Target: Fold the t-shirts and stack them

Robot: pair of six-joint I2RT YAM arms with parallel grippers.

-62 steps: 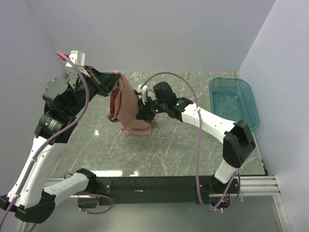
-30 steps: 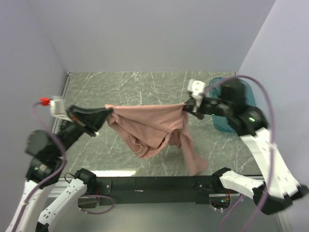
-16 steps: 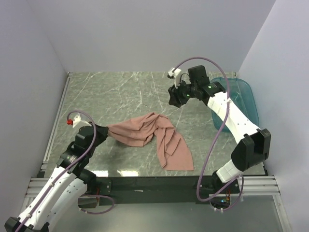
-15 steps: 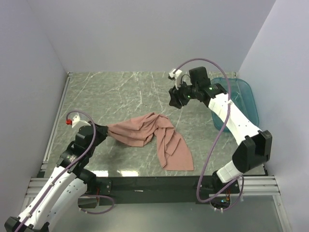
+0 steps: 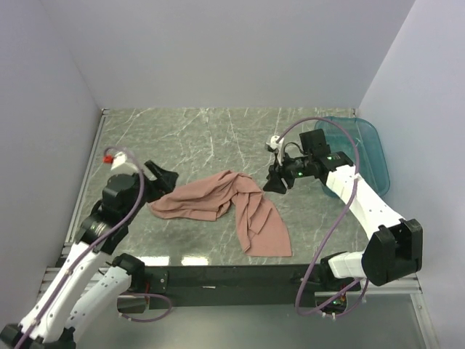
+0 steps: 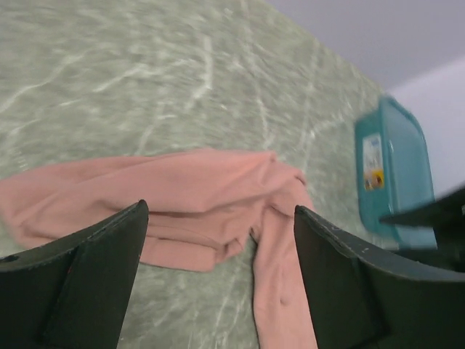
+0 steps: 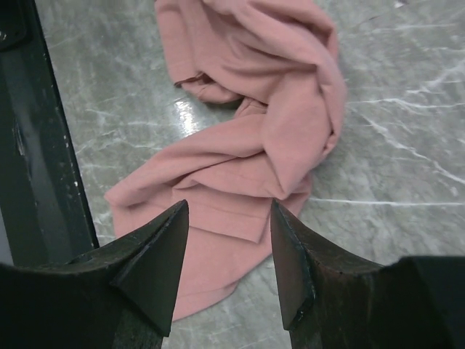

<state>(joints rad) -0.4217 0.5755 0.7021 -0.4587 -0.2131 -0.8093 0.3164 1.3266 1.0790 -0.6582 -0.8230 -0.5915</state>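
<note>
I've got the t-shirt (image 5: 225, 207) lying crumpled. L gripper (image 5: 166, 177) just left of it, R gripper (image 5: 275, 178) just right, both w/ fingers spread, empty.

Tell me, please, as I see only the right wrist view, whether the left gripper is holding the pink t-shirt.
Observer: No. The left wrist view shows the left gripper open and empty, raised above the dusty-pink t-shirt.
Operator: Where is it relative to the shirt?
Observer: In the top view it hangs near the t-shirt's left end, the side away from your arm.
Operator: Is there any container nearby?
Observer: Yes, a translucent teal tub stands at the far right corner of the table, apart from the t-shirt.
</note>
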